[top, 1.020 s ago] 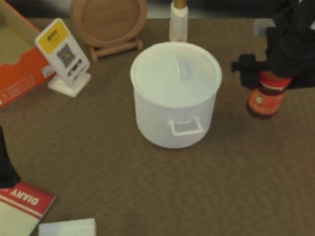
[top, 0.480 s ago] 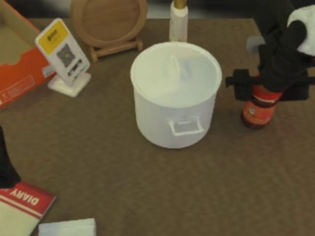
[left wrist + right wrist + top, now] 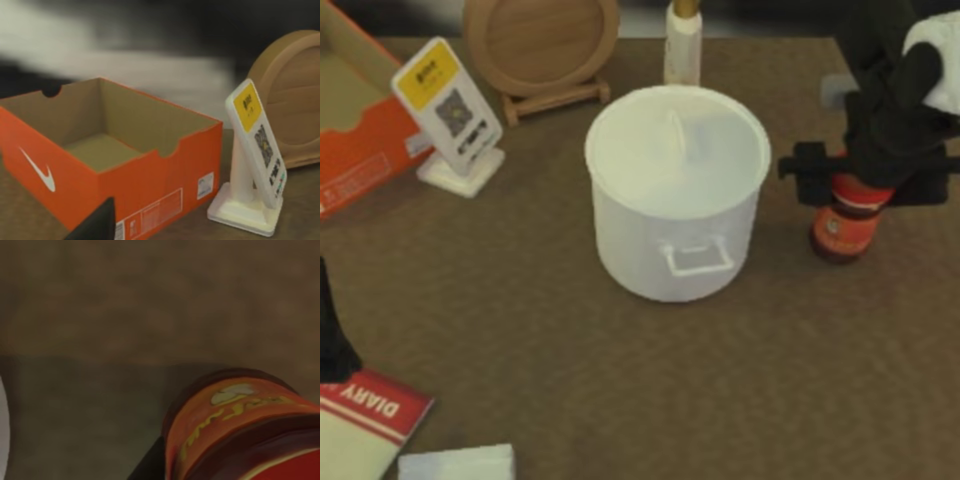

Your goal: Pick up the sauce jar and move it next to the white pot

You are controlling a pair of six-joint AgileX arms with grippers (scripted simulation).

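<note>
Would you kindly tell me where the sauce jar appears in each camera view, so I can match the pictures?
Top view: the sauce jar stands at the table's right, under the right gripper, right of the white pot.
Left wrist view: not in it.
Right wrist view: the jar fills the lower right corner.
Shared landmark: the brown table.
</note>
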